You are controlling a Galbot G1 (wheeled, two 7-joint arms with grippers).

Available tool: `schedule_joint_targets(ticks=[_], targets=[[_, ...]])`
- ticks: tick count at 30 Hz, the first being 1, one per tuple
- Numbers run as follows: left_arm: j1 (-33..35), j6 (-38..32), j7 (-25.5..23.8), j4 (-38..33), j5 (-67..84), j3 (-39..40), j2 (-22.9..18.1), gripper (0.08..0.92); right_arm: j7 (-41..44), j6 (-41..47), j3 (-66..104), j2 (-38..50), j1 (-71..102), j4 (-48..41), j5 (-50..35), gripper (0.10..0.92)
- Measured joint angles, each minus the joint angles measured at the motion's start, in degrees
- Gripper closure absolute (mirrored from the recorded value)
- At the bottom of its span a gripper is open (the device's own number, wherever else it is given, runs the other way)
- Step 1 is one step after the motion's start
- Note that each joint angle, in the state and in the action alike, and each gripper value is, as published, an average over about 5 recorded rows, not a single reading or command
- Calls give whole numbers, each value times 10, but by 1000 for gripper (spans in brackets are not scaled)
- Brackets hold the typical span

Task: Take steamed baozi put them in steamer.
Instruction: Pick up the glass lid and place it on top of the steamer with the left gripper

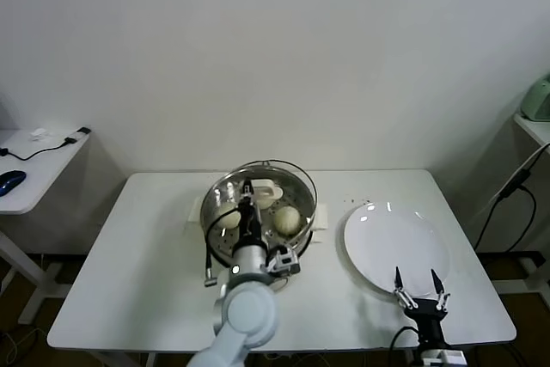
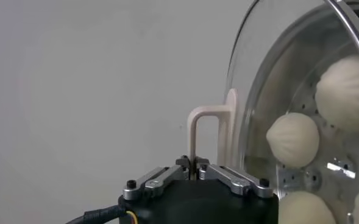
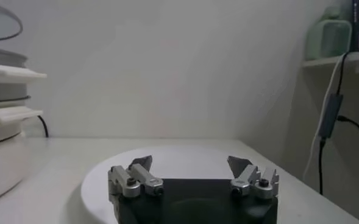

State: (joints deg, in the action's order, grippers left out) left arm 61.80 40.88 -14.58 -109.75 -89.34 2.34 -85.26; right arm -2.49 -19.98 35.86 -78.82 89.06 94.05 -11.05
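Note:
The steamer point(image 1: 302, 231) stands mid-table, a shiny pot on a white base. Two steamed baozi point(image 1: 288, 219) show inside it in the head view. My left gripper point(image 1: 248, 190) is shut on the white handle point(image 2: 203, 129) of the round glass lid point(image 2: 258, 91), which it holds tilted over the pot. In the left wrist view, several baozi point(image 2: 295, 139) show through the glass on the perforated tray point(image 2: 316, 179). My right gripper point(image 1: 418, 282) hangs open and empty at the near edge of the bare white plate point(image 1: 391, 242). The right wrist view has these open fingers point(image 3: 190, 163) over the plate point(image 3: 185, 155).
The plate lies right of the steamer. A black cable point(image 1: 209, 255) runs beside my left arm. A side table point(image 1: 34, 169) with a mouse stands at the left. A shelf with a green appliance point(image 1: 538, 99) and hanging cables is at the right.

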Motion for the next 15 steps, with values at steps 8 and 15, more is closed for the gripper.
schedule_joint_targets(ticks=[8, 15], targets=[[2, -1, -1, 23, -31, 1, -10, 862, -5, -14, 2, -2, -1, -4, 3, 203], [6, -5, 4, 40, -49, -4, -13, 862, -7, -26, 2, -5, -1, -9, 7, 203]])
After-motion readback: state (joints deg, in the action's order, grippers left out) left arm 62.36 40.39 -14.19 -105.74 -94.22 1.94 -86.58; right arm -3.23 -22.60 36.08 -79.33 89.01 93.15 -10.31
